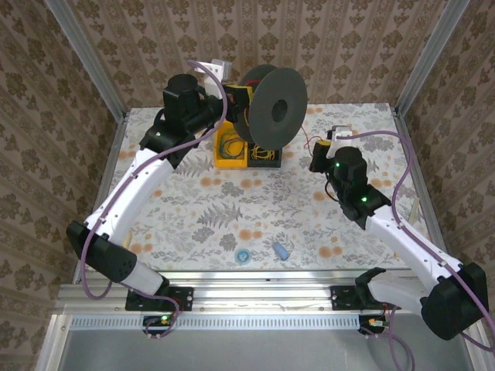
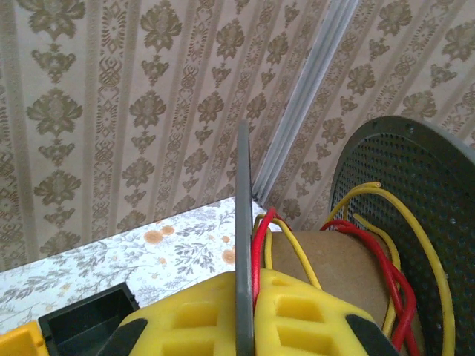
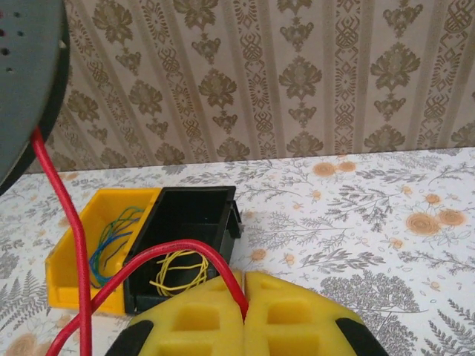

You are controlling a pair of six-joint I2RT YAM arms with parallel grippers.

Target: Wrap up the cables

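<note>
A dark grey spool (image 1: 277, 106) is held up in the air over the back of the table. My left gripper (image 1: 240, 97) is shut on the thin edge of its near flange (image 2: 243, 193), and the yellow fingers (image 2: 185, 319) clamp that rim from both sides. Red cable (image 2: 261, 245) and yellow wire (image 2: 419, 230) are wound round the brown core (image 2: 334, 259). The red cable (image 3: 63, 208) runs down from the spool flange (image 3: 30, 74), loops up, and ends pinched in my right gripper (image 3: 243, 297), which is shut on it. That right gripper (image 1: 329, 143) sits right of the spool.
Below the spool stand a yellow bin (image 3: 74, 259) with green and blue wires (image 3: 111, 237) and a black bin (image 3: 189, 215) holding a yellow coil (image 3: 178, 271). A blue ring (image 1: 243, 255) and a small blue cylinder (image 1: 281, 250) lie near the front edge. Patterned walls close in behind.
</note>
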